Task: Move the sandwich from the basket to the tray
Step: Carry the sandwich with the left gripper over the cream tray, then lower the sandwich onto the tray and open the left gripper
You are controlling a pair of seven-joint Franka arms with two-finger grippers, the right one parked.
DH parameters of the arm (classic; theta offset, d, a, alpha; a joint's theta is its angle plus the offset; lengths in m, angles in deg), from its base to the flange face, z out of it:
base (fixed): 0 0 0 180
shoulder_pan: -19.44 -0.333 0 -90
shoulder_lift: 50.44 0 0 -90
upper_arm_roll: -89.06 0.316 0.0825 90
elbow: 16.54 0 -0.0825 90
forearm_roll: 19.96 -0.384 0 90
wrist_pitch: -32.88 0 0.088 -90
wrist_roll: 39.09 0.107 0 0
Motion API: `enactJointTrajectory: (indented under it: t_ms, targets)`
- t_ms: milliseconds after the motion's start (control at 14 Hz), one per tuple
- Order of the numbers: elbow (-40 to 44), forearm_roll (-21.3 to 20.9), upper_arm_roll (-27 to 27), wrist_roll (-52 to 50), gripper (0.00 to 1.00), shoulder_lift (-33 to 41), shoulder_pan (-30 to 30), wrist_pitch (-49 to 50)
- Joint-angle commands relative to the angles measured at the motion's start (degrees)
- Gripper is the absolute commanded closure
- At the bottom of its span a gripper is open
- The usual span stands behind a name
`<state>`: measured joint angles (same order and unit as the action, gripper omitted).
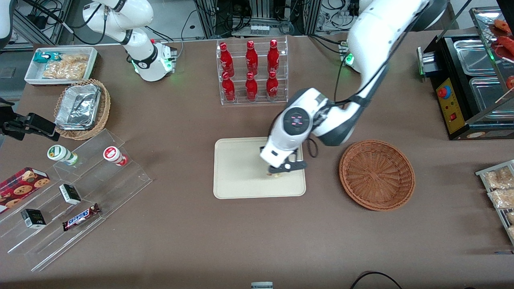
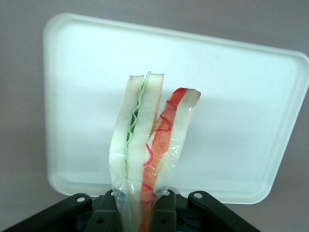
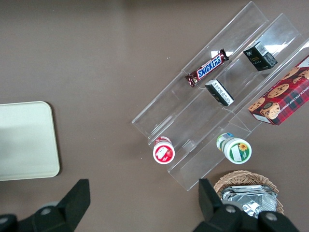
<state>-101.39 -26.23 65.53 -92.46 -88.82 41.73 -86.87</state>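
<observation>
My left gripper (image 1: 283,168) hangs over the cream tray (image 1: 237,172), near the tray edge that faces the basket. It is shut on the clear-wrapped sandwich (image 2: 147,145), a wedge of white bread with green and orange-red layers that sticks out from between the fingers (image 2: 104,215) above the tray (image 2: 231,121). In the front view only a small pale tip of the sandwich (image 1: 277,175) shows under the gripper. The reddish-brown woven basket (image 1: 376,174) lies beside the tray, toward the working arm's end, with nothing in it.
A clear rack of red bottles (image 1: 251,70) stands farther from the front camera than the tray. Clear tiered shelves with snacks (image 1: 76,196), a light wicker basket with foil containers (image 1: 82,108) and a white bin (image 1: 60,64) lie toward the parked arm's end. A black warmer (image 1: 470,84) stands at the working arm's end.
</observation>
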Motion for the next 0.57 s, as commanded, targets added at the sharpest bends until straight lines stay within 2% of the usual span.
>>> enactJointTrajectory:
  t_ms: [0, 143, 214, 286, 357, 429, 500]
  targets:
    - [8.54, -5.76, 0.76, -5.49, 0.90, -7.66, 2.84, 0.83]
    - [10.40, -7.27, 0.59, -5.77, 0.84, -10.22, 3.36, 0.13]
    - [10.67, -7.62, 0.76, -5.86, 0.76, -10.92, 4.67, -0.04]
    - [10.67, -8.06, 0.85, -5.86, 0.63, -11.37, 4.95, -0.48]
    - [10.67, -8.15, 0.85, -6.12, 0.45, -11.54, 4.86, -1.18]
    - [10.67, -8.15, 0.85, -6.30, 0.18, -11.55, 4.86, -1.36]
    - [10.76, -8.24, 0.94, -6.13, 0.00, -11.37, 4.86, -1.28]
